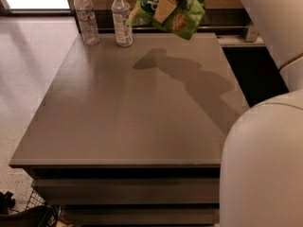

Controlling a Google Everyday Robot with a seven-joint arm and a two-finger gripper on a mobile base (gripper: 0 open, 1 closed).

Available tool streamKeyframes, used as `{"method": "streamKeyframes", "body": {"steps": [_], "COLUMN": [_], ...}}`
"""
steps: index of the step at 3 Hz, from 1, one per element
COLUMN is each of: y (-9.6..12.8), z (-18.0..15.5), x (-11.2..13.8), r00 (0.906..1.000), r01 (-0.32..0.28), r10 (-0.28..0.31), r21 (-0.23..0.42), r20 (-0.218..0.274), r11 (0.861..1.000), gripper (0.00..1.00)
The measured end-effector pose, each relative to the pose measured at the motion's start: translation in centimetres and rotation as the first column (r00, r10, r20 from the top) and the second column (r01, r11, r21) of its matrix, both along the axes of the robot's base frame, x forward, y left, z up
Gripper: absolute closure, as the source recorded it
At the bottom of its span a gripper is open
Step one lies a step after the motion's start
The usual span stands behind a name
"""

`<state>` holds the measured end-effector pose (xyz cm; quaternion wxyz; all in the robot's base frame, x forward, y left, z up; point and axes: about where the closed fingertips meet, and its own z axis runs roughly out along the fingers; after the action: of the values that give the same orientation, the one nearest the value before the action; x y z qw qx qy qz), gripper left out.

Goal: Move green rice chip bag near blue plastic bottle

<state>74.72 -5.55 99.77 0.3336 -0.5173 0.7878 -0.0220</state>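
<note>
The green rice chip bag (183, 17) hangs in the air above the far edge of the grey table (113, 112), crinkled, with part of its dark green oval showing. My gripper (166, 2) comes in from the top and is shut on the bag's upper part, with a tan finger across its front. The blue plastic bottle (123, 21), white-capped with a pale blue-white label, stands upright on the table's far edge, just left of the bag and slightly below it. The bag's left corner is close to the bottle's shoulder; I cannot tell whether they touch.
A clear ribbed bottle with a faint reddish label (87, 18) stands left of the blue one at the far left corner. My white arm (265, 160) fills the right side. A wooden wall and ledge (232, 30) run behind the table. The bag's shadow (180, 72) falls on the tabletop.
</note>
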Motion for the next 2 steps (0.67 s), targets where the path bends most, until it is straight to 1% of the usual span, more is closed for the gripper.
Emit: {"method": "streamKeyframes", "body": {"steps": [1, 2], "y": [-0.2, 0.4], "z": [-1.4, -2.2], "x": [2.3, 4.3], "r00": [0.9994, 0.9958], "r01": [-0.009, -0.009], "r10": [0.007, -0.005], "r21": [0.065, 0.146], "r20": [0.033, 0.091], "r11": [0.998, 0.989], "gripper": [1.0, 0.97]}}
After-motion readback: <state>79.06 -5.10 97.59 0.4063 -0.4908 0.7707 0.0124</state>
